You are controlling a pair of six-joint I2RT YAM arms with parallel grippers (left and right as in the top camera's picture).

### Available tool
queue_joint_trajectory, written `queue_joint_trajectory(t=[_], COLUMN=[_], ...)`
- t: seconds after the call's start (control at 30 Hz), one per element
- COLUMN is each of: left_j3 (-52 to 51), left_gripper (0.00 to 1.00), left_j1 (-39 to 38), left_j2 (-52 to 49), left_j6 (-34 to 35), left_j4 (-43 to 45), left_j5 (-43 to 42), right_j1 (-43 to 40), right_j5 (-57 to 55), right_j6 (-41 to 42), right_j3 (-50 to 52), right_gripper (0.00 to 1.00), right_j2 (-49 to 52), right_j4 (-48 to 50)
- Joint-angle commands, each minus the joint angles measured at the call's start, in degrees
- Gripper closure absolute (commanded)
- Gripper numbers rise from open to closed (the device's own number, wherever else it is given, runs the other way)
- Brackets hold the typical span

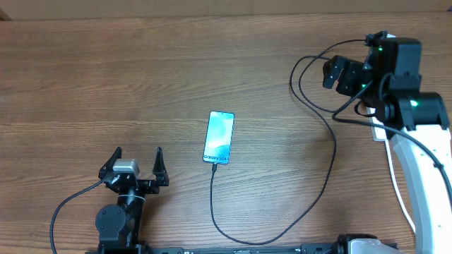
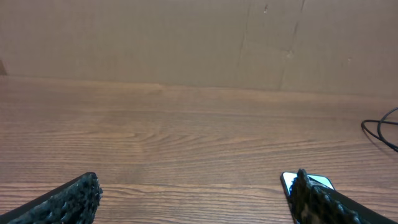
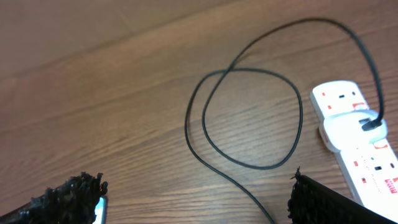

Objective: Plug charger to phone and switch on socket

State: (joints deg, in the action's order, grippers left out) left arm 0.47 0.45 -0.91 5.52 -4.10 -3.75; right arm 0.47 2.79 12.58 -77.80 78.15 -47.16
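The phone (image 1: pixel 218 137) lies screen up at mid-table. The charger, a thin black cable (image 1: pixel 329 169), runs from the phone's bottom edge, loops along the front and climbs right to the socket. In the right wrist view the cable (image 3: pixel 249 71) coils in loops and ends in a white adapter (image 3: pixel 351 121) seated on the socket (image 3: pixel 367 165), a white strip with red switches. In the overhead view the socket (image 1: pixel 380 131) is mostly hidden under my right arm. My right gripper (image 1: pixel 332 74) (image 3: pixel 196 199) hovers open and empty left of the socket. My left gripper (image 1: pixel 138 155) (image 2: pixel 196 199) is open and empty, left of the phone (image 2: pixel 313 182).
A brown cardboard wall (image 2: pixel 199 37) stands along the table's far edge. The wooden table (image 1: pixel 106 77) spreads left and behind the phone. A white cord (image 1: pixel 397 190) runs from the socket down the right side beside my right arm.
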Motion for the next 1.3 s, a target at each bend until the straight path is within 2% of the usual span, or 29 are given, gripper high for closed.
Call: queue_joint_trajectory(t=[0.0, 1.07, 1.27], left_j3=[-0.20, -0.20, -0.20], left_gripper=[0.01, 0.00, 0.00], left_j1=[-0.26, -0.26, -0.26], left_j2=[0.66, 0.66, 0.66], left_j6=[-1.29, -1.29, -1.29], left_j4=[-0.22, -0.22, -0.22], left_j5=[0.94, 0.96, 0.96], right_j1=[0.22, 0.22, 0.22], right_j5=[0.33, 0.33, 0.33], right_j6=[-0.26, -0.26, -0.26], right_j3=[-1.14, -0.87, 2.12], right_gripper=[0.00, 0.00, 0.00], right_j2=[-2.51, -2.49, -2.47], right_j4=[0.31, 0.28, 0.24])
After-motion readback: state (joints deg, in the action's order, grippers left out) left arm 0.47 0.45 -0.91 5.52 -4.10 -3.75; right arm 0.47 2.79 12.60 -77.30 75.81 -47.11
